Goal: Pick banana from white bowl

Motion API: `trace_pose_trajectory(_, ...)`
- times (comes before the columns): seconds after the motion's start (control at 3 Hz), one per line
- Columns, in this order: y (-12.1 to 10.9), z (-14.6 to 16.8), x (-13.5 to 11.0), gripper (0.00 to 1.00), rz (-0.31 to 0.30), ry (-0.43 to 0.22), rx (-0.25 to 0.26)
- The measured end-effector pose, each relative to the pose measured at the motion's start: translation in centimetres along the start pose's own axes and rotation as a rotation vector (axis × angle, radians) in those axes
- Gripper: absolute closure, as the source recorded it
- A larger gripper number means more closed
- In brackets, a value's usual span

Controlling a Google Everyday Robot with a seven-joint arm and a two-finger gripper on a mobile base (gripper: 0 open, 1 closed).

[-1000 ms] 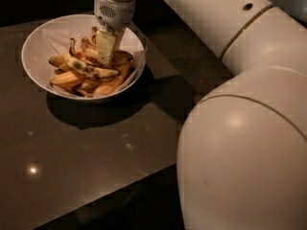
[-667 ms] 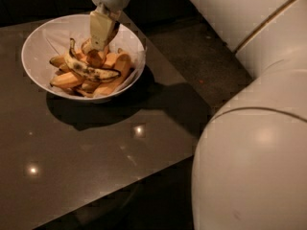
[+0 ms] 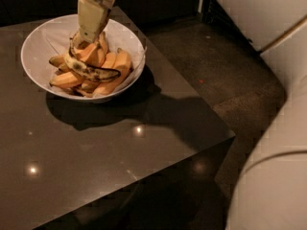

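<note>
Inside white bowl (image 3: 34, 46) — banana (image 3: 87, 70), orange pieces (image 3: 120, 62); end effector (image 3: 84, 37) atop pile.

Glossy table (image 3: 96, 166); gripper (image 3: 88, 30) (matt plastic) over smooth bowl (image 3: 38, 47)

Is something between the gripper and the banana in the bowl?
Possibly. The gripper hangs over the back of the bowl, right above orange pieces. The banana lies just in front of them, with nothing on top of it.
</note>
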State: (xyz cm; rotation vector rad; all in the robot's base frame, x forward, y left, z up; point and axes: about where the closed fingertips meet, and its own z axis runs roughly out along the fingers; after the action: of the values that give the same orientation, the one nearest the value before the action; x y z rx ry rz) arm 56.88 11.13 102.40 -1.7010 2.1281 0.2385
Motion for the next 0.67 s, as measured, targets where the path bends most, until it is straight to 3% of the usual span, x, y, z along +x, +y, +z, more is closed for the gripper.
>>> trace_pose_trajectory(0.33, -0.1, 0.0, -0.3, 1.00, -0.003, -0.009, 0.006)
trace_pose_trajectory(0.67, 1.3, -1.2, -0.1, 1.00, -0.009, -0.049, 0.015)
